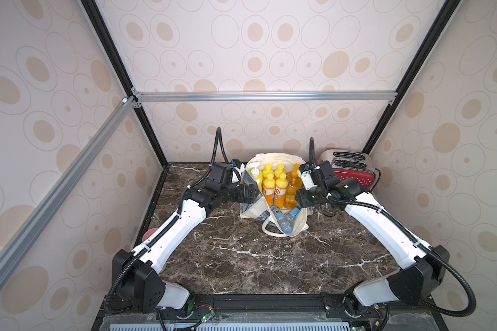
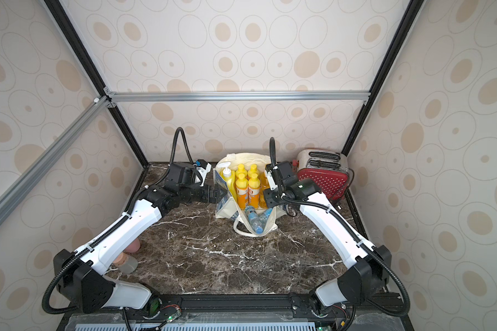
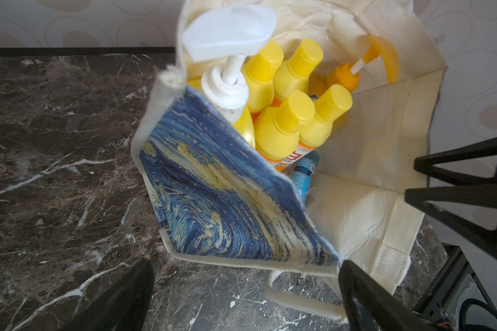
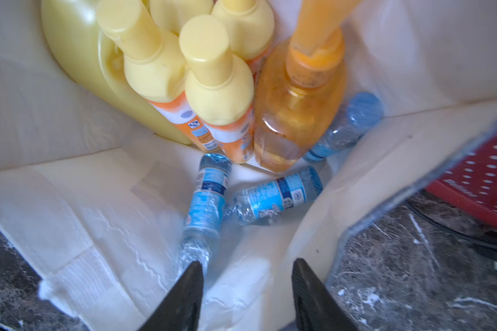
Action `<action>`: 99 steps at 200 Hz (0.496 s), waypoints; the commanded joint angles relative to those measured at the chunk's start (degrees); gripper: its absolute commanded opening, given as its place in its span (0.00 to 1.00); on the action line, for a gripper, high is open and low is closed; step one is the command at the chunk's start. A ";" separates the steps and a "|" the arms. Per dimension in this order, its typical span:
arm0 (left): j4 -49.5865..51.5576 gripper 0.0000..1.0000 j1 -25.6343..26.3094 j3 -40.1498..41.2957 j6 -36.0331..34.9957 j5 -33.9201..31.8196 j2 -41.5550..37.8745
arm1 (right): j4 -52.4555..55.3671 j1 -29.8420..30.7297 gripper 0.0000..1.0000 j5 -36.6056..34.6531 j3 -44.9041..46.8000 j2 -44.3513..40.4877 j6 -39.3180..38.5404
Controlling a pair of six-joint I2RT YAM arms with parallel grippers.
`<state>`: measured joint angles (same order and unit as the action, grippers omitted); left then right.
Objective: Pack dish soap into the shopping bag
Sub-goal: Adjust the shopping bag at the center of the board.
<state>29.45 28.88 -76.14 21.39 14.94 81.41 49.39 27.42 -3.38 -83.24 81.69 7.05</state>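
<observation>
Beige wallpaper (image 1: 270,43) with ringed ovals is seen on every wall, braced by black and silver framing. A dark marble tabletop (image 1: 256,258) veined in white is spread below, with a broad stretch of it lying open between the two arms, nearer than the bag. And now the shopping bag (image 1: 270,159) is picked out at the back centre. It is cream canvas with its mouth gaping toward the camera. Its blue-and-yellow swirl print is folded along the side by the left arm, and a white rope handle (image 3: 299,304) is looped on the marble in front. A red white-dotted toaster (image 1: 353,172) is parked in the far right corner, near the bag. The dish soap (image 2: 247,189) is found inside the bag, upright and packed tight. The big yellow bottle (image 1: 258,180) with its white pump is set against the printed side and the amber orange-pump bottle (image 1: 293,181) on the opposite side. The four small yellow-capped bottles (image 3: 284,129) are squeezed between them. Small blue-capped water bottles (image 4: 266,197) are seen lying on the bag's floor in front of them. The left gripper (image 3: 243,269) is held at the printed side, its fingers spread to their widest with nothing gripped. The right gripper (image 4: 246,266) is poised over the bag's mouth, fingers partly apart, nothing caught between them.
</observation>
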 commanded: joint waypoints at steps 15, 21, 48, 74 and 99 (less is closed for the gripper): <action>3.14 0.99 2.82 -2.96 -1.01 -4.33 2.16 | 8.22 0.00 0.45 2.85 1.94 0.13 -0.62; 3.13 0.99 3.10 -2.96 -0.93 -4.60 2.39 | 8.44 0.01 0.45 2.62 2.84 0.22 -0.29; 3.06 0.99 4.37 -4.09 -0.64 -5.46 3.61 | 9.19 0.01 0.47 -2.66 7.57 -0.45 1.95; 3.97 0.99 5.37 -5.34 -0.91 -6.48 6.04 | 10.20 0.00 0.46 -3.76 10.13 -1.75 2.89; 4.29 0.98 6.51 -5.52 -0.91 -7.92 6.84 | 10.64 0.30 0.46 -2.39 10.90 -4.40 3.19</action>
<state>31.03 34.26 -79.57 21.21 9.89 87.29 53.36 27.40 -6.02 -74.13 80.09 8.64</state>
